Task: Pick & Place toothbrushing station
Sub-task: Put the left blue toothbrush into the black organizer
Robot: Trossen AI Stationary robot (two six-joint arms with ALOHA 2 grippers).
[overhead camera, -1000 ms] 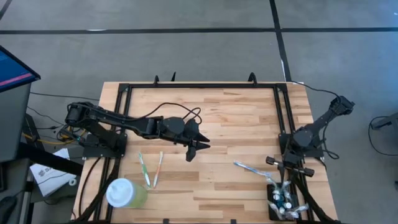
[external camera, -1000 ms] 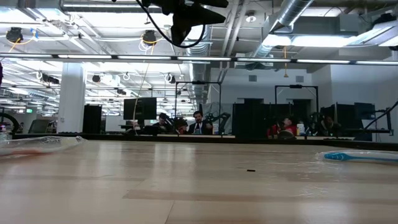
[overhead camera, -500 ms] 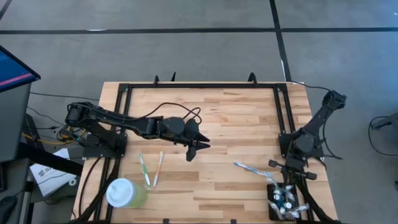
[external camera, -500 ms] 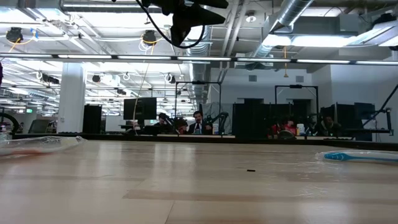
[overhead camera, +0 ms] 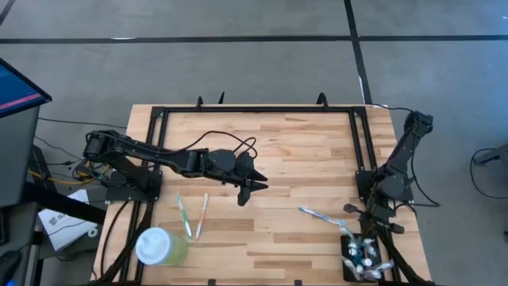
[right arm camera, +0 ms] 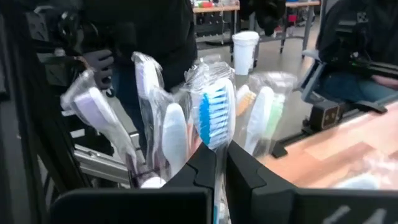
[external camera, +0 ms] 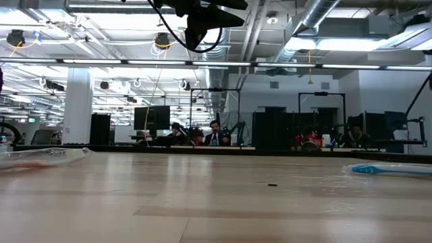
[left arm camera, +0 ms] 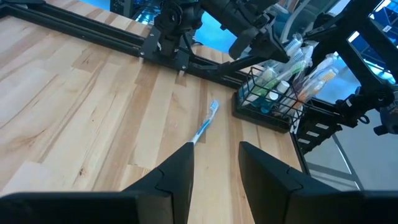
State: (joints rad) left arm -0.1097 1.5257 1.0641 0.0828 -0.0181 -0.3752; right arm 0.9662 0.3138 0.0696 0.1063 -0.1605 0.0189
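Starting at the left front of the table (overhead camera: 302,151): pale green cup (overhead camera: 159,246) near the front edge, with two loose toothbrushes (overhead camera: 193,216) lying side by side just beside it toward the middle, out of the way of the work on the far side.

Next, over mid-table: left gripper (overhead camera: 249,189) hanging clear of the wood on an outstretched arm, fingers parted with nothing between them (its wrist view looks across bare planks toward the right corner). Probably parked there to wait without blocking the other arm.

Further right: a wrapped blue toothbrush (overhead camera: 320,215) flat on the wood, near but apart from the toothbrushing station (overhead camera: 355,259). Seated in the front right corner, black and wire-sided, crowded with upright wrapped brushes and tubes.

Directly above it: right gripper (overhead camera: 367,233), pointing sideways among the brush heads. Pinched tight on the stem of a wrapped blue-bristled toothbrush (right arm camera: 210,118), judging by its wrist view; a grip low on the stem would suit lifting it straight out.

Compared with a second ago: right elbow swung inward and folded, gripper sunk closer onto the station, jaws gone from slightly apart to closed. Left arm, cup and loose brushes unchanged.
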